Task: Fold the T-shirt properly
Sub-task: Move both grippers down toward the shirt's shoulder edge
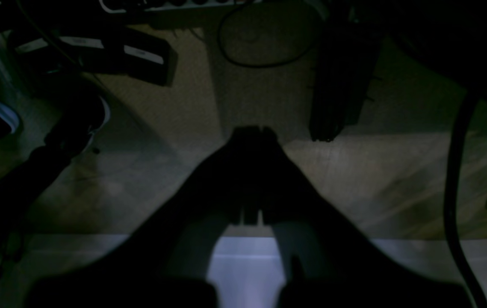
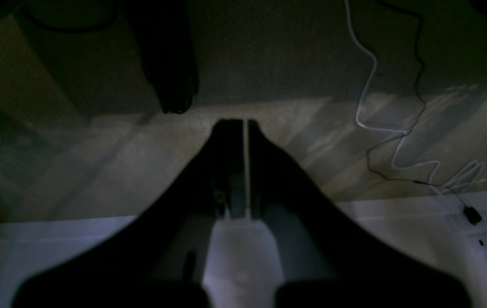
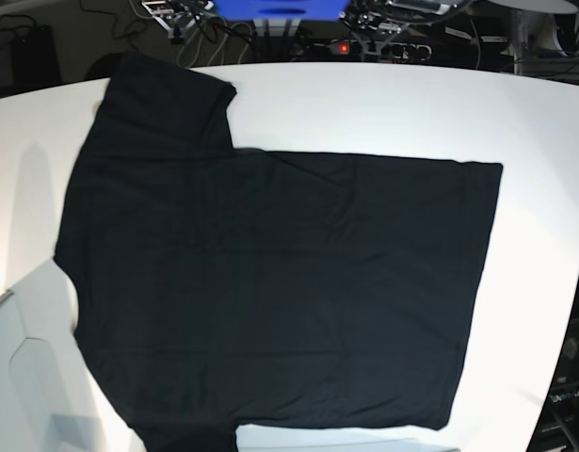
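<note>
The black T-shirt (image 3: 270,282) lies spread flat on the white table (image 3: 383,104), turned sideways. One sleeve (image 3: 167,94) points to the far left, and the hem (image 3: 482,282) runs down the right. Both grippers show at the top edge of the base view. In the left wrist view my left gripper (image 1: 252,132) is shut with nothing in it, hanging past the table's white edge (image 1: 247,265) over the dim floor. My right gripper (image 2: 245,124) is likewise shut and empty, its fingers (image 2: 226,141) nearly touching above the floor. No cloth appears in either wrist view.
Below the left gripper are a black post (image 1: 337,85), a looped cable (image 1: 264,64) and dark boxes (image 1: 140,60). A white cable (image 2: 367,85) and a black post (image 2: 170,64) lie on the floor under the right gripper. Electronics (image 3: 364,38) crowd the table's far edge.
</note>
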Controlling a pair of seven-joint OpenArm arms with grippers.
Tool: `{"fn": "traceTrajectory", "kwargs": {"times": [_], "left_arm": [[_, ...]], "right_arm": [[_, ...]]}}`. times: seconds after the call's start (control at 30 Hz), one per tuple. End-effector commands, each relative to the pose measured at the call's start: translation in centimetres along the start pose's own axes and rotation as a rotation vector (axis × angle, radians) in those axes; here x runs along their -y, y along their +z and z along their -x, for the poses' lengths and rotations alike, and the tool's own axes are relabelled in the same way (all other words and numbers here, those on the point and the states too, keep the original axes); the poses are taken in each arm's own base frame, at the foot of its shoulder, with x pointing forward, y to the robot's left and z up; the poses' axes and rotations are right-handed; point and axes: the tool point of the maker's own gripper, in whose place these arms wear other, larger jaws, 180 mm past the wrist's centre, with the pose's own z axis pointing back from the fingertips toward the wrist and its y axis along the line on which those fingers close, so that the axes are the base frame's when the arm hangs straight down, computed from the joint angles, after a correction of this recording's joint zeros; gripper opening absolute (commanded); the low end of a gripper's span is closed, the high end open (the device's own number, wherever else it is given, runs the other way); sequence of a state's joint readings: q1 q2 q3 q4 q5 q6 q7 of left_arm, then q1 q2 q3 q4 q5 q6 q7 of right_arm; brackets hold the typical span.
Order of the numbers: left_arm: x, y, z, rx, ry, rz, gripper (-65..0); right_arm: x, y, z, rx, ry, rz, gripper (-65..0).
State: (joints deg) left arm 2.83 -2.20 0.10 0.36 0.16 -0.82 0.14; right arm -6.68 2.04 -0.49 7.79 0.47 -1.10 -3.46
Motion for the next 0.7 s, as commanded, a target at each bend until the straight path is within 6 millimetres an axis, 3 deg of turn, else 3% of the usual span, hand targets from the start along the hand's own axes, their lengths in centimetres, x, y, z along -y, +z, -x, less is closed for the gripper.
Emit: {"fn": "traceTrajectory", "kwargs": {"times": [0.0, 0.1, 0.67], "left_arm": [[-0.5, 0.0, 0.2, -0.006, 0.003, -0.016, -65.0], [-0.5, 0.0, 0.2, -0.006, 0.003, -0.016, -65.0], [-0.6, 0.0, 0.0, -0.004, -0.001, -0.017, -65.0]], "right_arm": [[-0.4, 0.0, 0.2, -0.006, -0.002, -0.021, -65.0], [-0.4, 0.2, -1.3, 0.033, 0.0, -0.022, -65.0], [-0.4, 0.3, -1.2, 0.048, 0.002, -0.022, -65.0]]}}
